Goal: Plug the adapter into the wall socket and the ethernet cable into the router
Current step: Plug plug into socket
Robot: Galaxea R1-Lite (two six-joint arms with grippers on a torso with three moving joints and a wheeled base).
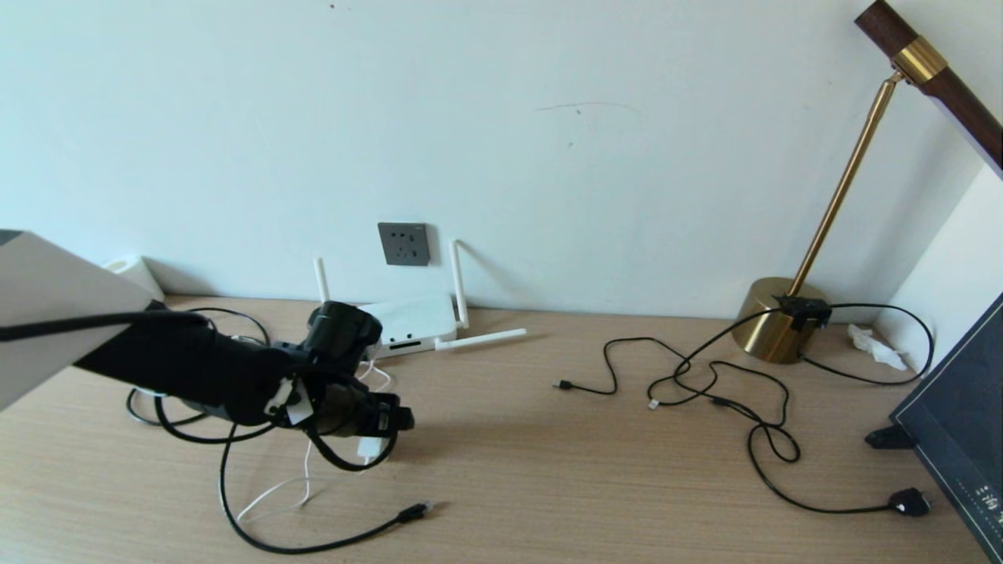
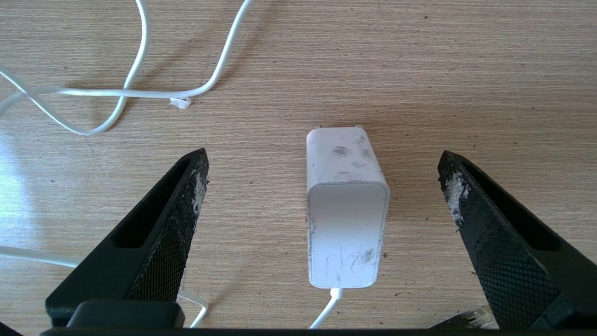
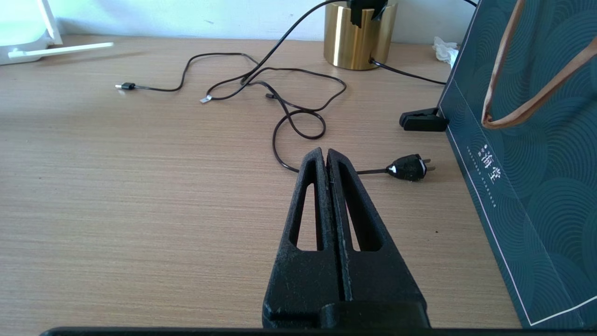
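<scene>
The left end effector [image 2: 322, 172] stands wide apart around the scuffed white boxy adapter [image 2: 346, 210] on the wood-grain worktop [image 2: 466, 70]; the right end effector [image 3: 326, 156] is pressed together.

A pale, plain painted wall [image 1: 548, 117] fills the upper half of the head view, marked by a few faint scuffs near the top centre. Below it runs a light wood-grain desk top [image 1: 548, 486], lit softly, perhaps by daylight. At the upper right stands a brass desk lamp with a round brass base [image 1: 772, 317], a slanted stem and a dark wooden head. A dark teal patterned paper bag [image 1: 960, 427] leans at the lower right edge.
</scene>
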